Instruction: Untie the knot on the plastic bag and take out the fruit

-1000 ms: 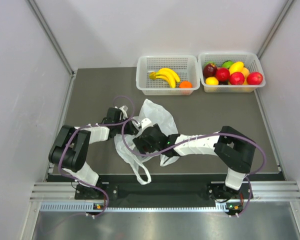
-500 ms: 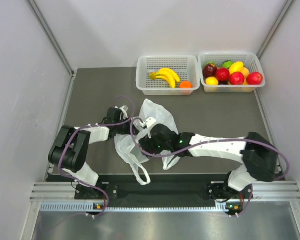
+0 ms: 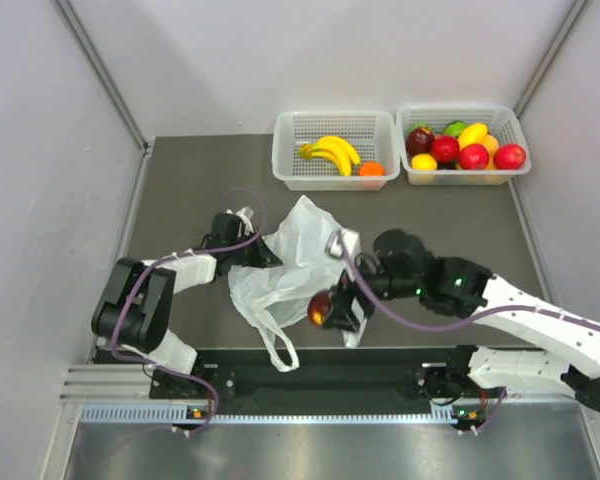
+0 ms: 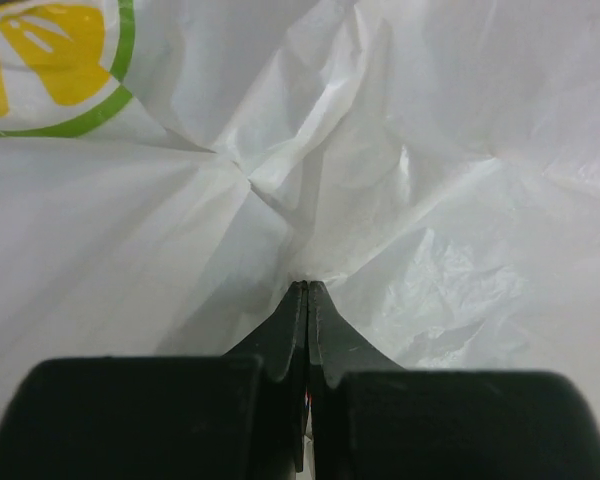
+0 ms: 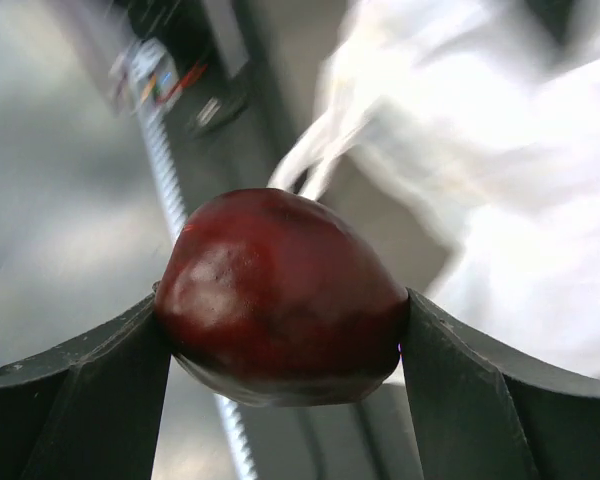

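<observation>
Right claw (image 5: pixel 282 305) is gripping the dark red fruit (image 3: pixel 320 309) between both fingers. It's sitting outside the plastic bag (image 3: pixel 290 250), just beside the bag's near right edge, toward the front of the table (image 3: pixel 190 190). Left claw (image 4: pixel 308 290) is pinching a fold of the bag on its left side — jaws pressed together on the thin plastic. Bananas (image 3: pixel 330 150) and the small orange fruit (image 3: pixel 371 169) are lying in the left basket (image 3: pixel 290 125) at the back.
</observation>
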Motion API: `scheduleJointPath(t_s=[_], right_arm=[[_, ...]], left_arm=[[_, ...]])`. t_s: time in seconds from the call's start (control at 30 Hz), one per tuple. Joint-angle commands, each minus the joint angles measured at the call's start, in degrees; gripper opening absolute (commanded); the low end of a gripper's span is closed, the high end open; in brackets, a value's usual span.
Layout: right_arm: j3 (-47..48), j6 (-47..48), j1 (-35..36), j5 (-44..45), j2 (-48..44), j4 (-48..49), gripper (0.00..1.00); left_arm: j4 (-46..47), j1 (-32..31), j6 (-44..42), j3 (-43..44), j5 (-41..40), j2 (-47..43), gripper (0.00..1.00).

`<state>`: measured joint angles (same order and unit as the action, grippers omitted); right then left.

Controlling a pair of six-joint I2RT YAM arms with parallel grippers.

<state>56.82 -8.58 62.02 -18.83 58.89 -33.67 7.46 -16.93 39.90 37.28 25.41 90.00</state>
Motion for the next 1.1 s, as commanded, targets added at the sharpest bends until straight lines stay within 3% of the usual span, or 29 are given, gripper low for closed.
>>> scheduleJointPath(t_s=[0.0,0.17,0.37,0.47,0.7,1.0,1.03,1.07], right_arm=[[8.1,2.3,-8.4,12.2,-0.8,2.2,0.0],[17.3,1.5,-21.7,20.0,10.1,6.5,0.0],[29.0,-1.4,-31.6,25.3,26.0,13.4,0.0],[36.1,-0.9,-35.3,27.5,34.7,16.4,0.0],[66.3,-2.1,-40.0,27.3,62.3,4.9,0.0],[69.0,-3.2,-41.7,31.2,71.4,4.1,0.05],[69.2,-3.0,-41.9,31.4,71.8,4.1,0.07],[69.6,-2.7,-42.0,31.4,72.4,3.9,0.16]], left_arm=[[3.1,-0.1,2.6,0.3,-0.9,-6.7,0.0],[1.1,-0.1,4.2,1.4,-1.8,-13.4,0.0],[-3.1,-0.1,5.5,2.4,-3.2,-20.7,0.0],[-2.5,-0.1,7.7,0.9,-3.9,-25.6,0.09],[-4.9,-0.1,8.5,-0.6,-7.6,-30.8,0.28],[-5.8,0.0,10.0,-3.3,-10.7,-34.4,0.4],[-5.9,0.0,9.8,-3.2,-11.0,-34.6,0.42],[-6.1,0.0,9.8,-3.3,-11.2,-35.2,0.44]])
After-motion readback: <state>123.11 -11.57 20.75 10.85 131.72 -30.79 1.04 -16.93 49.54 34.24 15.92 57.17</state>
